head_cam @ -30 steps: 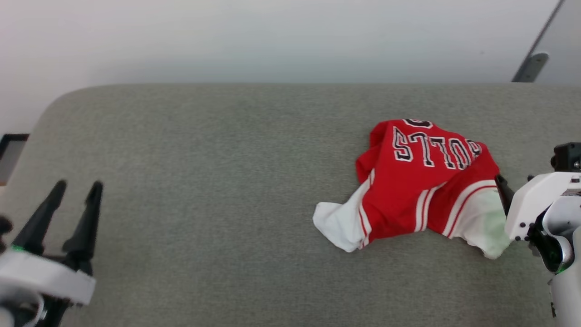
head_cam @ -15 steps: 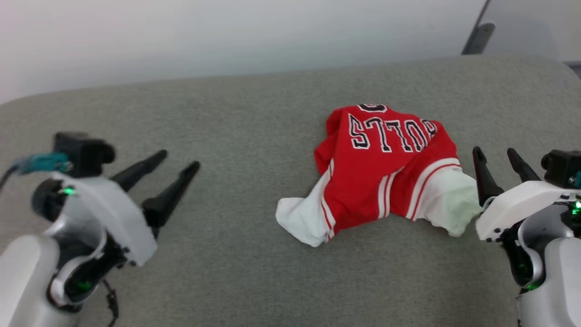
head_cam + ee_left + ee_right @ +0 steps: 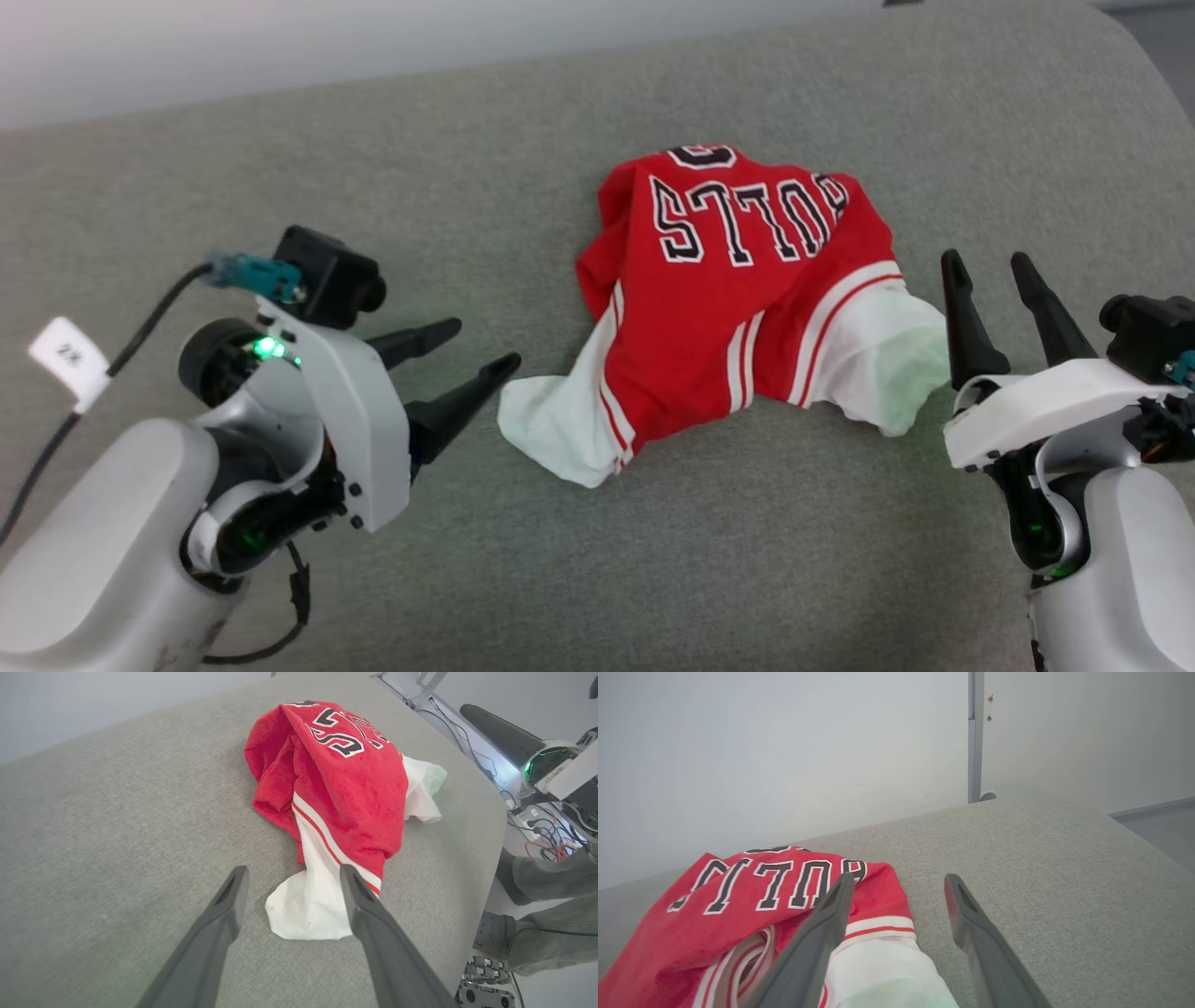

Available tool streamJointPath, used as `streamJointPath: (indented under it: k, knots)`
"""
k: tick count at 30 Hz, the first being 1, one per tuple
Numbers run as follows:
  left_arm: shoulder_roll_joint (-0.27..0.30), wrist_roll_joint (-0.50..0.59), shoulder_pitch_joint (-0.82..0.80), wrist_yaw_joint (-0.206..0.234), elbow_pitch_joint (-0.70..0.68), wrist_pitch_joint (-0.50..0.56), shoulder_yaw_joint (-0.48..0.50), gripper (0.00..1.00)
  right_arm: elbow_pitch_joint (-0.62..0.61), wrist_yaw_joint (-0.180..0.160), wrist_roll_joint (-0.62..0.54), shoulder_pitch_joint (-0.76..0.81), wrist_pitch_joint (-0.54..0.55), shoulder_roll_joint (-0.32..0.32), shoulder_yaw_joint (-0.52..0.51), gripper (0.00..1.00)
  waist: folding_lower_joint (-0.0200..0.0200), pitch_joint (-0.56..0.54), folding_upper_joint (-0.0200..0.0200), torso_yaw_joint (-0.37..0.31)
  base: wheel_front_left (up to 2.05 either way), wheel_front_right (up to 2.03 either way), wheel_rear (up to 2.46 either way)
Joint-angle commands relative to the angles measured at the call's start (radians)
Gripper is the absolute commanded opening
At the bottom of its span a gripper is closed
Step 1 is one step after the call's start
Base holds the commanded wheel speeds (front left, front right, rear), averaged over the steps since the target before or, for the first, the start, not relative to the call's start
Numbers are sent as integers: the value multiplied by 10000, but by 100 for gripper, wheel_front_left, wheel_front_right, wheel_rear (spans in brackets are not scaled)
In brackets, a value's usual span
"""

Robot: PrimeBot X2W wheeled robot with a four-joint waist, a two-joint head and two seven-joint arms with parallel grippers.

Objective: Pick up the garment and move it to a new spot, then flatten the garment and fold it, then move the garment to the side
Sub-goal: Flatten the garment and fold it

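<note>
As left tool [image 3: 485,341] and right tool [image 3: 985,257] gape, garment [image 3: 738,308] lies between.

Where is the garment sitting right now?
In the head view the garment lies crumpled on the grey padded surface, just right of centre, between the open left gripper and open right gripper, a white sleeve toward each.

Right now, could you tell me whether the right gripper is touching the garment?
Cannot tell. In the head view one finger of the right gripper meets the white sleeve of the garment without a clear gap; the right wrist view overlaps them.
</note>
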Motion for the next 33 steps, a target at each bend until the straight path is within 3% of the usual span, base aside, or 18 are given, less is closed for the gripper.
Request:
streamJointPath:
  k: [1,13,22,23,24,33]
  knots:
    - [13,-56,-104,-34,48,63,-101,100,64,-14,68,-160,-101,22,61,100,0,435,0,-402,0,0,0]
    - [51,90,-411,-35,1226,433,-946,100,881,-14,391,-676,-781,25,379,100,0,948,0,-770,0,0,0]
    - [-177,2,-441,-1,2542,364,-1560,100,748,-14,260,-872,-1375,27,419,100,0,956,0,-762,0,0,0]
    - [-212,-66,-437,-1,2623,346,-1628,41,677,-14,226,-882,-1465,25,417,100,0,945,0,-748,0,0,0]
    - [-227,-120,-450,-2,2668,323,-1700,2,605,-14,186,-888,-1556,25,389,100,0,932,0,-732,0,0,0]
    - [-98,-676,-751,-9,2883,102,-1891,0,32,-14,-72,-748,-1797,24,110,100,0,690,0,-411,0,0,0]
